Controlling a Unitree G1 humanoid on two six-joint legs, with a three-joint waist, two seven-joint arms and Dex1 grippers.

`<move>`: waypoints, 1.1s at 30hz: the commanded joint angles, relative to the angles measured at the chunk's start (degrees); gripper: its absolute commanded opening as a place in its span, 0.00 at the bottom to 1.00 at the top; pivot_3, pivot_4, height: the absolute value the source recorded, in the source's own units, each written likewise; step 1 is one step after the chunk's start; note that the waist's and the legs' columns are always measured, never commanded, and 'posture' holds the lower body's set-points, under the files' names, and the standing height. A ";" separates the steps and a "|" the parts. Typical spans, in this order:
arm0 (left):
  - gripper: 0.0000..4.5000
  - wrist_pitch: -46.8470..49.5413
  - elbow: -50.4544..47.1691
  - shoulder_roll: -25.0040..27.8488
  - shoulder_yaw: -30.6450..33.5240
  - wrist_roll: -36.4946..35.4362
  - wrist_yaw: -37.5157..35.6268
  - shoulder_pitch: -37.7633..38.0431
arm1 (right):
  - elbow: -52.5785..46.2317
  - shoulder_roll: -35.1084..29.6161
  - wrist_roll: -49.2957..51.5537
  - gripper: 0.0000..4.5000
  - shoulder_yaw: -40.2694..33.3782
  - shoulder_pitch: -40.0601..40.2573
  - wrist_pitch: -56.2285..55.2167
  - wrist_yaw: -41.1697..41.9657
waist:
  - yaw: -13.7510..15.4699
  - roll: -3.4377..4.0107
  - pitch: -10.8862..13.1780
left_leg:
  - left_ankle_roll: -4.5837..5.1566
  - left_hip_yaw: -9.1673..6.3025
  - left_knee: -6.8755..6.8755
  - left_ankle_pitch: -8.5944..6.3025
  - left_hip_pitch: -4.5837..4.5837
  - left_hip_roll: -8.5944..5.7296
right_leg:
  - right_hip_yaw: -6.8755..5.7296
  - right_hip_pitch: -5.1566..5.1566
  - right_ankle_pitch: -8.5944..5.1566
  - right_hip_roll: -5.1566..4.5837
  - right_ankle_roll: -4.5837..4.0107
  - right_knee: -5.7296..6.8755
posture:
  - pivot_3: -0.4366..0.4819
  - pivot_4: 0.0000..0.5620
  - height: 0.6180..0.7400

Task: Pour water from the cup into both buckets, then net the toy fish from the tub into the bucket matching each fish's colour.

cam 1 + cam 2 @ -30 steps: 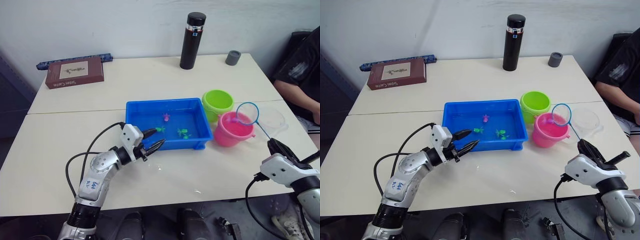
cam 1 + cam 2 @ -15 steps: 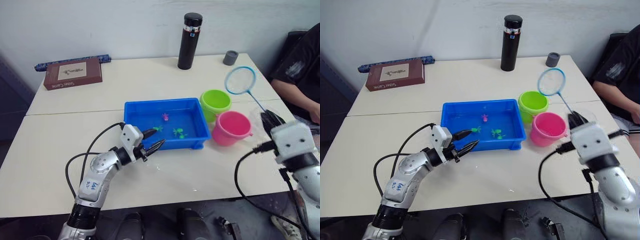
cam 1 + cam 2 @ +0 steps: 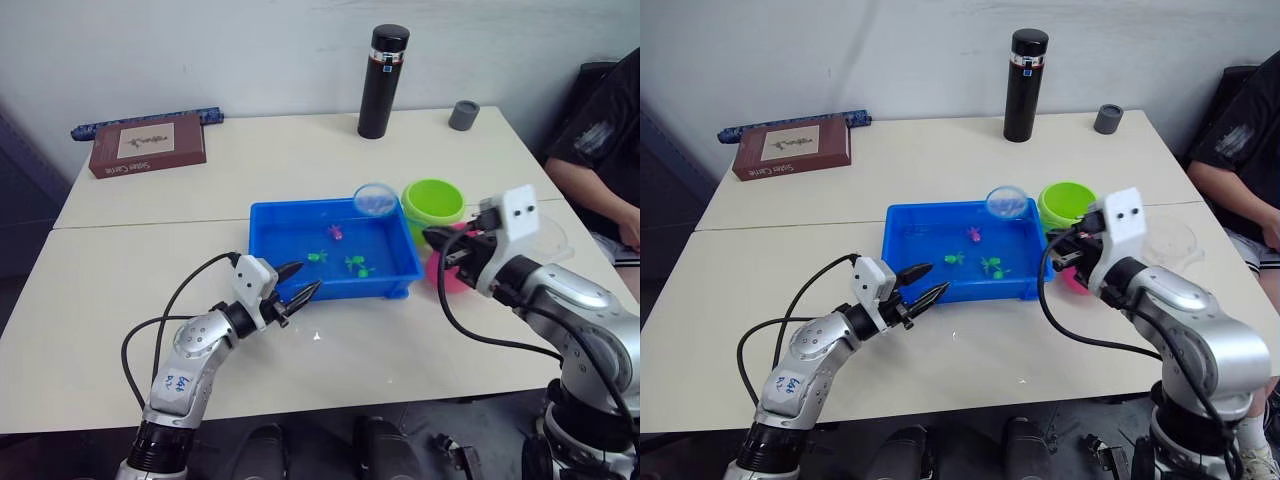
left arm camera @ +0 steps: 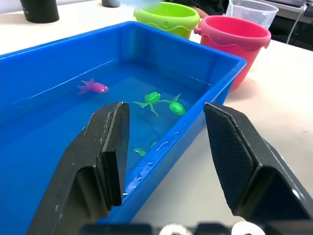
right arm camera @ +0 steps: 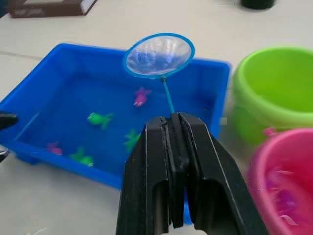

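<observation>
From the head views, the blue tub (image 3: pixel 335 248) sits in the middle of the table (image 3: pixel 150 280), with its long side going left to right. The right gripper (image 3: pixel 437 240) is closed on the thin handle of a small net (image 3: pixel 375 199). The net's handle points from the gripper toward the robot's left, and its round hoop hangs over the tub's far right corner. The green bucket (image 3: pixel 434 203) and the pink bucket (image 3: pixel 448 275) stand just beside the tub's right end, partly behind the right arm. The clear cup (image 3: pixel 548 238) is behind that arm too. The left gripper (image 3: pixel 297 283) sits at the tub's near left edge, fingers spread apart, holding nothing. A black flask (image 3: pixel 384 68), a small grey cup (image 3: pixel 464 115) and a brown book (image 3: pixel 147 145) are far back.

In the left wrist view, a pink fish (image 4: pixel 93 87) and green fish (image 4: pixel 164 102) float in the water.

In the right wrist view, the hoop is above the pink fish.
</observation>
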 commanded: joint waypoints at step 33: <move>0.59 -1.04 -4.94 -1.05 -0.37 0.59 4.33 2.92 | 9.05 -4.57 1.91 0.00 13.54 -7.42 3.24 1.20 | -0.03 0.00 0.00 | 0.00 0.04 -0.02 0.00 -0.07 -0.02 | 0.02 -0.08 0.00 0.03 0.00 -0.06 | 0.48 0.27 1.00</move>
